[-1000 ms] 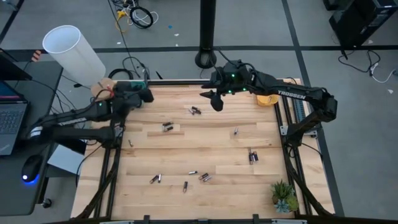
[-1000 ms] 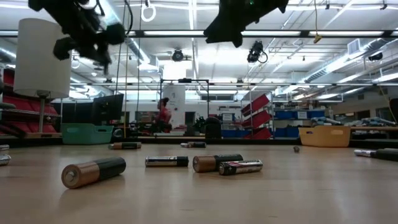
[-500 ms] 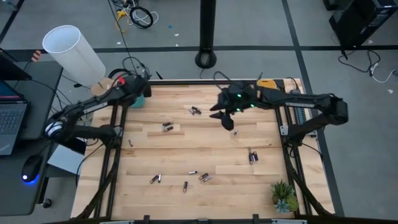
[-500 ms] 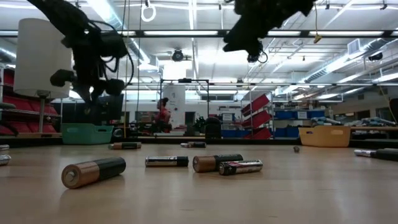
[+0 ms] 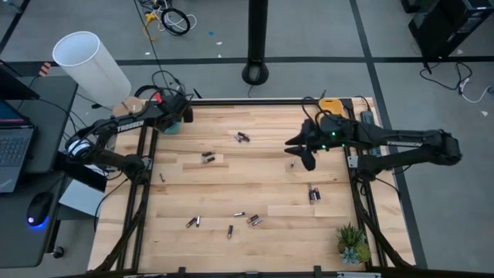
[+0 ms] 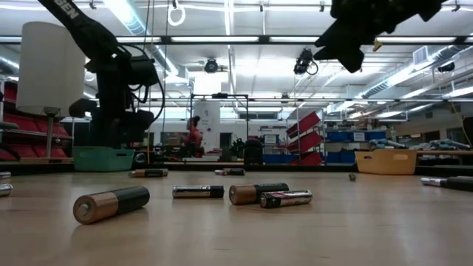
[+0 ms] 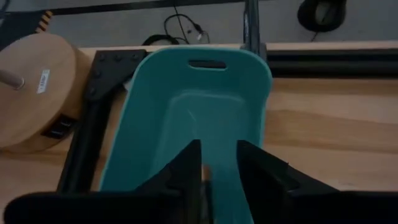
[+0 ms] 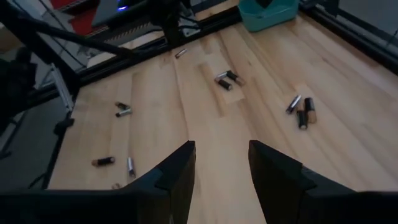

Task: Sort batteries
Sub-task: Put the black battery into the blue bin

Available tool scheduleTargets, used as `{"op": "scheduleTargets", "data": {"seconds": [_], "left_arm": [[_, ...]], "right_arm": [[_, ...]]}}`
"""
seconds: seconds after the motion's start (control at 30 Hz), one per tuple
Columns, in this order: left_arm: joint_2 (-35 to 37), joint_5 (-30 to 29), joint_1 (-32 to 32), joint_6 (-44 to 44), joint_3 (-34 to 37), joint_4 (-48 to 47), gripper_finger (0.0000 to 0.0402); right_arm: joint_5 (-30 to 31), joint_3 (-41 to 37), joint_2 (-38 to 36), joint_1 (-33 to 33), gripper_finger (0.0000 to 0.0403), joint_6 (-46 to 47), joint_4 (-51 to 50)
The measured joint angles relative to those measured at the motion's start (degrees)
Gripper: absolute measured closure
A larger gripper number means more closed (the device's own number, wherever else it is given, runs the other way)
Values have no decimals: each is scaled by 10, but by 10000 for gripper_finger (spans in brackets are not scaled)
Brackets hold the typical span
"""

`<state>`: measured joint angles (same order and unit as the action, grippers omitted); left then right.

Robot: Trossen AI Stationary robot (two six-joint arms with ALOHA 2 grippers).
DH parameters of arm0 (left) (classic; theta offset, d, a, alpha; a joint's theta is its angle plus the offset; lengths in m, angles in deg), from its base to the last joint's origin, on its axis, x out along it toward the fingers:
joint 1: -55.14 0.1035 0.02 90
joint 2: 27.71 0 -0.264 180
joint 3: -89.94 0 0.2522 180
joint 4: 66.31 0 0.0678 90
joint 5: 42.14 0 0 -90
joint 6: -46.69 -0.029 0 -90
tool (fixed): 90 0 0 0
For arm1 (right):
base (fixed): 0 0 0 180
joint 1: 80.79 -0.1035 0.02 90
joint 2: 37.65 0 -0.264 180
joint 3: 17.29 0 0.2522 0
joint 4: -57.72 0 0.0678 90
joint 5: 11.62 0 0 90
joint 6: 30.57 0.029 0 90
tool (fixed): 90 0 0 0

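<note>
Batteries lie scattered on the wooden table: three near the far edge, a group of three, a single one [image 5: 293, 163], a group of three, and several near the front [image 5: 253, 220]. The low view shows some of them up close [image 6: 111, 204]. My left gripper [image 5: 182, 117] hangs over the teal tray [image 7: 186, 112] at the far left corner, its fingers close together. My right gripper [image 5: 306, 161] hovers open above the table, next to the single battery; its fingers [image 8: 180, 168] frame bare wood. My left gripper points down over the teal tray. A small copper-coloured piece [image 7: 208, 176], seemingly a battery's end, shows in the narrow gap beside one finger [image 7: 186, 174]. The fingers hide the rest, so I cannot tell how the battery lies in the hold.
An orange tray [image 5: 333, 122] sits at the far right corner and a small plant [image 5: 352, 243] at the near right corner. A round wooden lamp base [image 7: 31, 87] stands beside the teal tray, outside the table frame. Bare wood lies across the table's middle.
My left gripper has come down toward the teal tray at the far left corner. My right gripper has travelled from the far middle of the table toward the right edge and somewhat nearer, ending beside the single battery. No battery on the table has moved.
</note>
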<state>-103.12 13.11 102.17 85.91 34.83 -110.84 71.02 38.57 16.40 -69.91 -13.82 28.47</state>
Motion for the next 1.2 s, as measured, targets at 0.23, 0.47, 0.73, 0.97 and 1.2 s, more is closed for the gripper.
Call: {"op": "scheduleTargets", "data": {"seconds": [0.23, 0.47, 0.73, 0.97, 1.2], "left_arm": [[66, 29, -42, -42, 0, -19, 286], [145, 122, -164, -75, 0, -17, 304], [105, 262, -312, -150, 0, 11, 312], [56, 266, -352, -205, 0, 45, 275], [23, 329, -356, -289, 0, 42, 254]], "right_arm": [[5, -25, 19, -3, 244, -60, 24], [2, -39, 91, -3, 247, -73, 150], [-3, -39, 163, -2, 248, -58, 292], [-15, -39, 176, -3, 250, -38, 305], [-13, -39, 176, -4, 250, -42, 305]]}}
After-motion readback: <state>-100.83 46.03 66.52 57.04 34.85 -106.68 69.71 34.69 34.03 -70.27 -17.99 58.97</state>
